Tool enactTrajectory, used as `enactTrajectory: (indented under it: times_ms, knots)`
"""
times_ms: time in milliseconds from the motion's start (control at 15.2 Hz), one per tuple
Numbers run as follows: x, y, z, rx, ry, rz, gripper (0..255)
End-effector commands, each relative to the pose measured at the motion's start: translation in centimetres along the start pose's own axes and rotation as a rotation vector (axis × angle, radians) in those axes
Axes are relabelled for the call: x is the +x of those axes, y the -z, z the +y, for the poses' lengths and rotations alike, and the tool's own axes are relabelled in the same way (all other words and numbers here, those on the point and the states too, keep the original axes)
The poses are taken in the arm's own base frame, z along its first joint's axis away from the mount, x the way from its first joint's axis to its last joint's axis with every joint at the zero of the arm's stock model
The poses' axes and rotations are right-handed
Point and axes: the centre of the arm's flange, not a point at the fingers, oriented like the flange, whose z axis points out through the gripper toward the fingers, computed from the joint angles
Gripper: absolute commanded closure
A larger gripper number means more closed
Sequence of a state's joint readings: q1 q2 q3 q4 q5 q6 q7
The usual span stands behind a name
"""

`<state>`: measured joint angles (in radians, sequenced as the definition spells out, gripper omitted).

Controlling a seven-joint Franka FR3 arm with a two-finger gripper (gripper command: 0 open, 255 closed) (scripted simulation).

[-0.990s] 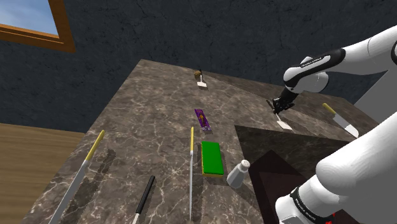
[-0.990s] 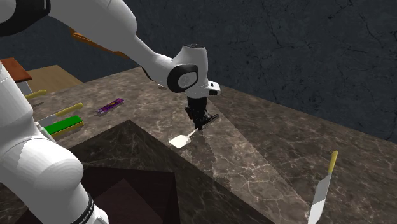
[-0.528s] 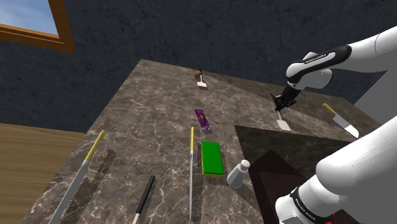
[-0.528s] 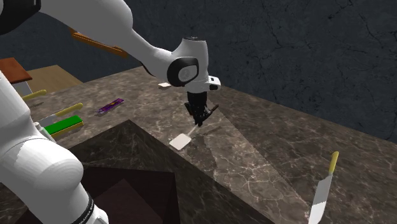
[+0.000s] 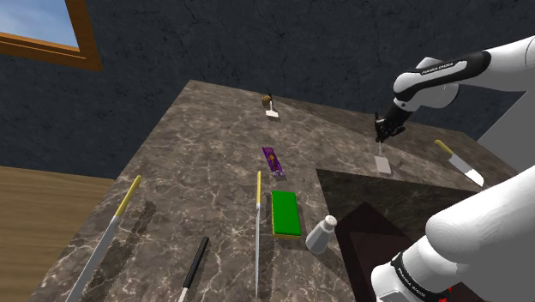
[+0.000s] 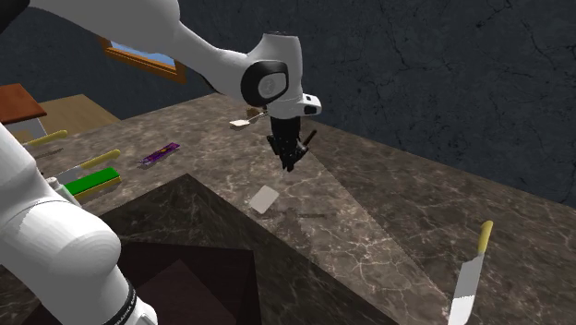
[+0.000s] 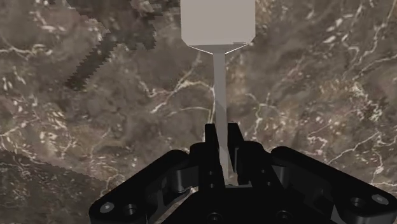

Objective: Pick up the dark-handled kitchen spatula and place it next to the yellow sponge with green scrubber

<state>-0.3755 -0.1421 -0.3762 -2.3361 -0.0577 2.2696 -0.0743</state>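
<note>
Shoulder view: I see the end effector (image 5: 387, 130) up over the far part of the worktop (image 5: 197, 163), pinching the spatula (image 5: 382, 163). The spatula hangs below it, pale blade downward. The sponge (image 5: 285, 213), green on top with a yellow edge, lies flat and well apart from the spatula, toward this view's lower left. A white shaker (image 5: 321, 233) stands just beside the sponge. A knife (image 5: 459, 161) lies to the right of the spatula in this view.

Second exterior view: the end effector points down at the worktop. The spatula's dark handle pokes out at its side, and the blade hangs beneath, looking clear of the stone. I find the sponge far off at this view's left edge.

Wrist view: the end effector is clamped on the spatula's thin shaft. The shaft runs straight out from it to the square blade, with marbled worktop behind.
</note>
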Motion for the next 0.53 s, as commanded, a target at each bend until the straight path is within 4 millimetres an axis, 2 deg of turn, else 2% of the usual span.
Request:
enactTrajectory:
  times_ms: [0,264,462]
  knots:
    - [0.1,1.0,0.1,0.000,0.000,-0.001,255]
    - [0.2,3.0,0.1,0.000,0.000,-0.001,255]
    - [-1.4,3.1,-3.5,0.000,0.000,-0.001,255]
